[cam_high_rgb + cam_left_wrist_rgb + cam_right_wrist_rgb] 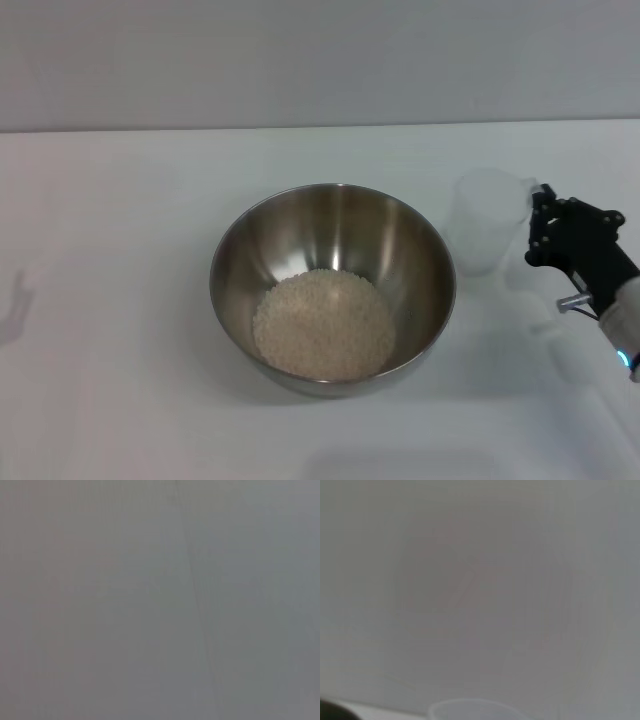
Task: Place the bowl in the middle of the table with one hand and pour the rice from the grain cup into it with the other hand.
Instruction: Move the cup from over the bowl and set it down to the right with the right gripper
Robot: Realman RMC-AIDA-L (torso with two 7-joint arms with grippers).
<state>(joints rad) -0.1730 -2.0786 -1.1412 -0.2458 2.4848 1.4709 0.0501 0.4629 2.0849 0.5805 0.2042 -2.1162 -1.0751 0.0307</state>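
Note:
The steel bowl (335, 225) stands in the middle of the white table (120, 250) and holds a pale heap of rice (324, 325). The clear grain cup (490, 220) is upright and looks empty, held in my right gripper just right of the bowl. My right gripper (541, 225) is at the cup's right side, where its handle is, and holds it. The cup's rim also shows in the right wrist view (475, 707). My left gripper is out of view; the left wrist view shows only a grey surface.
A grey wall (320, 60) runs behind the table. A faint shadow (15, 305) lies on the table at the far left edge.

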